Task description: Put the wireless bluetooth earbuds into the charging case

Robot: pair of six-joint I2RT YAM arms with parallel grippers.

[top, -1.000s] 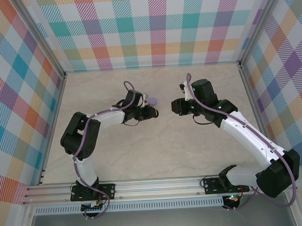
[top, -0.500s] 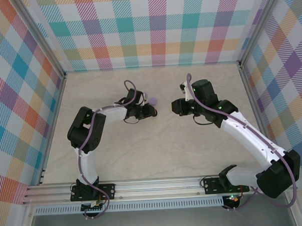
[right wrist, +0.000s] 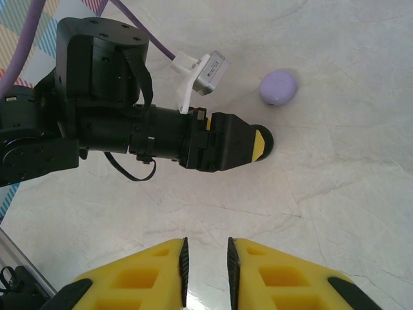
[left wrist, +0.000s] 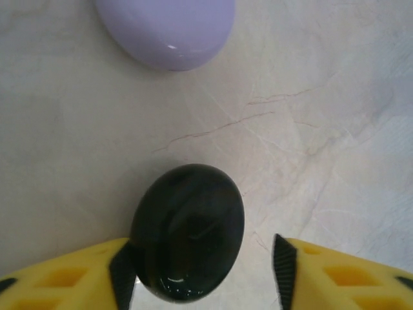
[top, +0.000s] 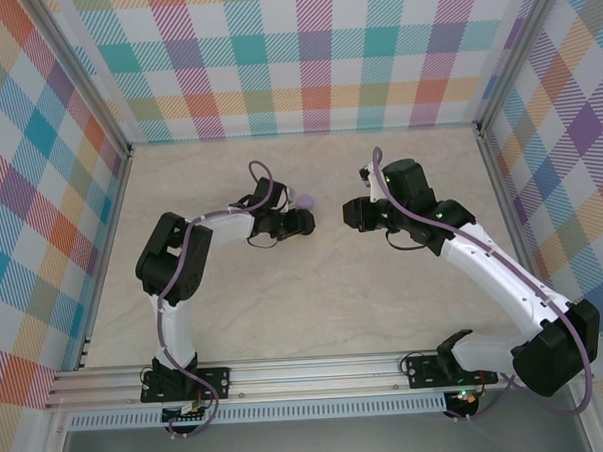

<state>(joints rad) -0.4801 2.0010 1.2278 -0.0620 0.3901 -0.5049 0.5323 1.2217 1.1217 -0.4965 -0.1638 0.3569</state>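
A glossy black oval charging case (left wrist: 187,232) lies on the table between the fingers of my left gripper (left wrist: 201,258), which is open. The left pad (left wrist: 122,274) touches the case; the right pad (left wrist: 282,271) stands a little apart from it. A closed lavender case (left wrist: 166,29) sits just beyond it, also seen at the left gripper's (top: 303,222) far side as the lavender case (top: 305,200). My right gripper (right wrist: 206,258) hovers over bare table, open by a narrow gap, nothing between its pads. The earbuds are out of view.
The left arm's wrist and camera (right wrist: 129,129) lie straight ahead of the right gripper (top: 351,214), with the lavender case (right wrist: 278,87) behind. Plaid walls (top: 304,56) fence the marble table (top: 315,305) at the back and sides.
The left arm's elbow and shoulder shifted slightly right a second ago, while its gripper stayed at the black case. The right arm has not moved.
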